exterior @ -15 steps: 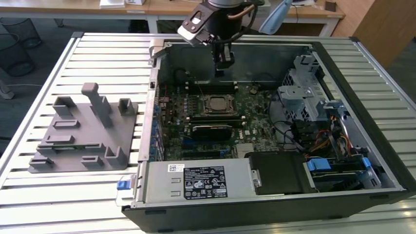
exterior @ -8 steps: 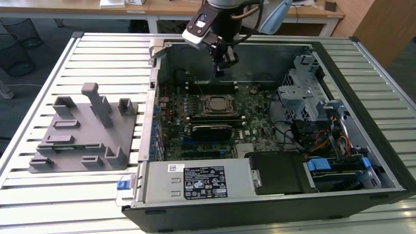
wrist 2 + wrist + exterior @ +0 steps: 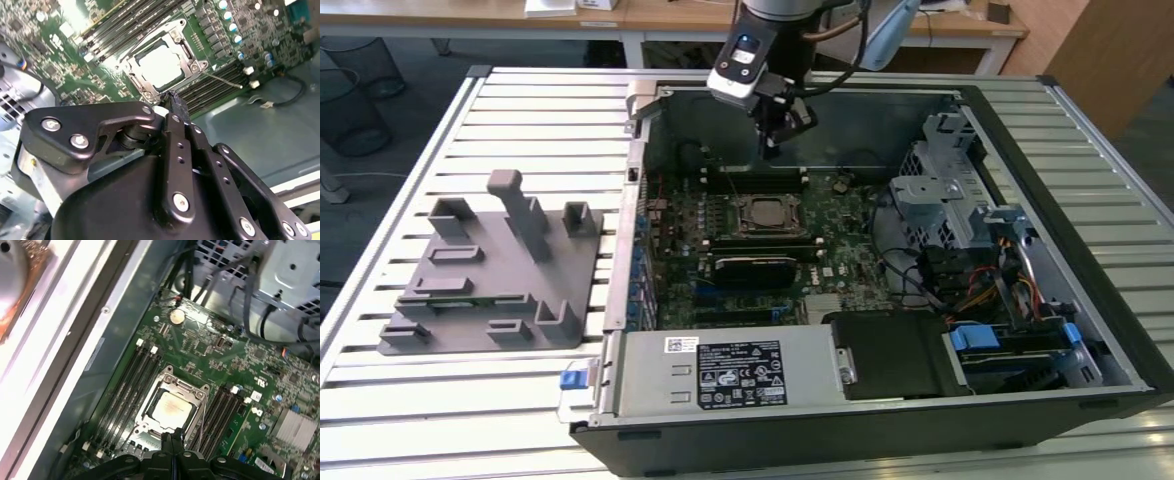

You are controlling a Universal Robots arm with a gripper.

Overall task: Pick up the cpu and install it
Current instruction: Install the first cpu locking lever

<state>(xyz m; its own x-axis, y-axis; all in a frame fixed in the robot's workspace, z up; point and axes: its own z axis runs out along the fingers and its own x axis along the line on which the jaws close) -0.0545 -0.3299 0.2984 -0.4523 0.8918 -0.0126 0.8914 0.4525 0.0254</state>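
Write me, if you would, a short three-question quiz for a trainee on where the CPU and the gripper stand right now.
1. True or false: the small square chip with the pale silver metal top lies in the socket on the green motherboard.
2. In the exterior view, where is the black gripper? A) over the grey plastic tray; B) above the board inside the open computer case; C) resting on the slatted table.
3. Fill in: in both wrist views the gripper is ____ and holds nothing.
Key: 1 true; 2 B; 3 shut.
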